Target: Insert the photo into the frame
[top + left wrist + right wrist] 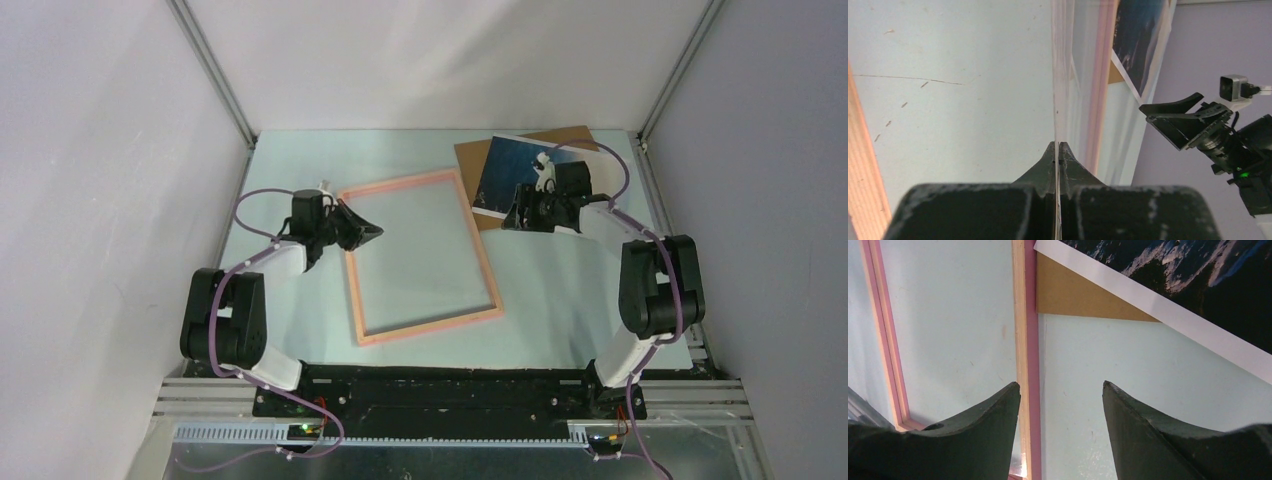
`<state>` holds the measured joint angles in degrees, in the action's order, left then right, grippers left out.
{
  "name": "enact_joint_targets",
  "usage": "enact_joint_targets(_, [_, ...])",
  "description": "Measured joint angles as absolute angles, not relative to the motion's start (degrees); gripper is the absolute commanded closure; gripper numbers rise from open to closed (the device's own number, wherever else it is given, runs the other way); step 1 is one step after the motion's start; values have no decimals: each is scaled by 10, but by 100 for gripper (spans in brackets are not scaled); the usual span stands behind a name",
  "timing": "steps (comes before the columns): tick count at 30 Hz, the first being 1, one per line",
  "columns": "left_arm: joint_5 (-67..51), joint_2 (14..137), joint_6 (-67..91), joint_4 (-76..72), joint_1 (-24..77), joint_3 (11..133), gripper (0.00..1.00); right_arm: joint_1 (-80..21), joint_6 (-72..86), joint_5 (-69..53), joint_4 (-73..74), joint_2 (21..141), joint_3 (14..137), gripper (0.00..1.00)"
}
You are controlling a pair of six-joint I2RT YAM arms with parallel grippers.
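The pink frame (481, 250) lies flat mid-table, with bare table showing inside its rails. The photo (512, 170), a blue seascape, rests face up at the back right, partly on a brown backing board (530, 143). My left gripper (368, 231) is at the frame's left rail near the top corner. It is shut on a thin clear sheet (1056, 75), which the left wrist view shows edge-on. My right gripper (519, 214) hovers open by the photo's near corner, nothing between its fingers (993, 415). The frame's right rail (1030, 340) runs just inside its left finger.
Grey enclosure walls close in the pale table (560, 290) on three sides. The backing board (1073, 297) pokes out from under the photo (1198, 270). The right arm's wrist (1243, 150) shows in the left wrist view.
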<state>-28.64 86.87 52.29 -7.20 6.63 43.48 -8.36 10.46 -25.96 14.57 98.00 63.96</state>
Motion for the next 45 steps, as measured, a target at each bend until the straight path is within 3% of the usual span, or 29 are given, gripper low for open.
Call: enact_joint_targets(45, [-241,868,459,-28,80,435,100,-78,104,-264,146,998,639,36])
